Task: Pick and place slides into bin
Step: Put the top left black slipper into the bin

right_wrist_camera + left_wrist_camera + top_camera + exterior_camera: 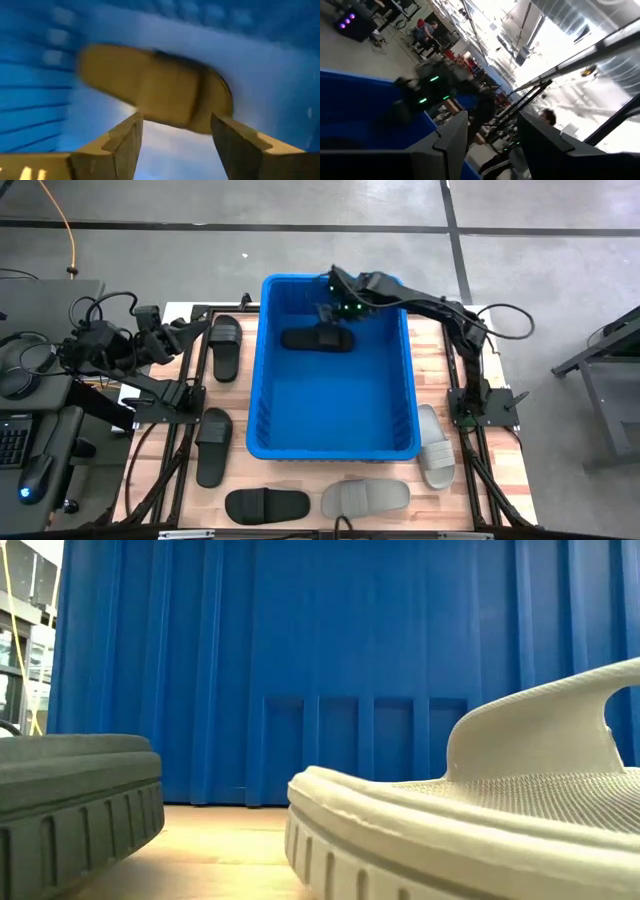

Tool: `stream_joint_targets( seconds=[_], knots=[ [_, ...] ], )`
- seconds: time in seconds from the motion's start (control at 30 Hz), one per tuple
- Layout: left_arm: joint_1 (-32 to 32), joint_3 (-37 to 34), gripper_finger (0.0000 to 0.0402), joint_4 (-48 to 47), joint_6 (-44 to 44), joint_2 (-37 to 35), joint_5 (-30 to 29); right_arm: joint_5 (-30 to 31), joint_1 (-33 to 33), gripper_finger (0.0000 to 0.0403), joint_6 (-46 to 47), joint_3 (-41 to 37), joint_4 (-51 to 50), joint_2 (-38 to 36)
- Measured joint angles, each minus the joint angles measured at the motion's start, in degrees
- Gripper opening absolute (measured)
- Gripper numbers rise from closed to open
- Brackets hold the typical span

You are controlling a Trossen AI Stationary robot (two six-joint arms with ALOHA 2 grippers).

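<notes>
The blue bin (263, 380) stands mid-table. One black slide (315, 340) lies on the bin's floor near its far end; it also shows blurred in the right wrist view (155, 87). My right gripper (328, 313) hangs over that slide, open (175, 142) and touching nothing. My left gripper (200, 328) is open (492, 145) and empty at the table's far left, beside a black slide (225, 345) lying flat on the table. Two more black slides (213, 445) (267, 505) and two grey slides (365, 498) (433, 445) lie around the bin.
The bin's near wall (350, 670) fills the low view, with a grey slide (480, 810) and a dark slide (70, 800) close in front of it. Black frame rails (175, 470) run along the table's left and right sides. People show far off in the room (425, 30).
</notes>
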Motion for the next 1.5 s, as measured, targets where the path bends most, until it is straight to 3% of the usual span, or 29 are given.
stream_joint_targets(
  seconds=[0.2, 0.37, 0.53, 0.77, 0.9, 1.07, 1.17, 1.23, 1.37, 1.5],
  knots=[
    [0.0, 0.0, 0.0161, -1.7, 2.1, 0.0, 0.2, -5.3, 4.0, 0.0216, -14.5, 13.6, 1.3, -0.2],
    [0.0, 0.0, 0.0161, -2.0, 8.8, 0.0, -0.5, -6.0, 5.9, 0.0207, -15.0, 22.7, -2.6, -0.7],
    [0.0, 0.0, 0.0161, 0.9, 19.0, 0.0, -5.1, -9.6, 6.9, 0.0206, -17.1, 17.2, 0.7, -7.6],
    [0.0, 0.0, 0.0161, 1.4, 29.5, 0.4, -7.6, -20.5, 10.5, 0.0207, -23.1, 16.8, 9.4, -13.2],
    [0.0, 0.0, 0.0161, -0.5, 29.0, 0.4, -7.0, -27.5, 12.7, 0.0209, -26.2, 16.8, 13.4, -15.9],
    [0.0, 0.0, 0.0161, -6.0, 18.1, 0.6, -4.4, -24.4, 15.4, 0.021, -28.2, 15.4, 12.3, -20.6],
    [0.0, 0.0, 0.0161, -10.0, 17.4, 1.3, -6.8, -22.8, 16.5, 0.0211, -27.4, 7.6, 17.6, -25.7],
    [0.0, 0.2, 0.0161, -10.6, 17.9, 1.3, -7.1, -22.4, 16.7, 0.0211, -24.4, -2.9, 23.1, -31.3],
    [0.0, 4.4, 0.0161, -12.5, 22.9, 2.6, -11.3, -20.8, 16.7, 0.0213, -15.8, -29.9, 49.1, -45.6],
    [0.0, 10.5, 0.0161, -24.9, 26.6, 7.1, -17.6, -16.6, 16.7, 0.0212, -6.1, -54.8, 76.0, -58.4]
  ],
)
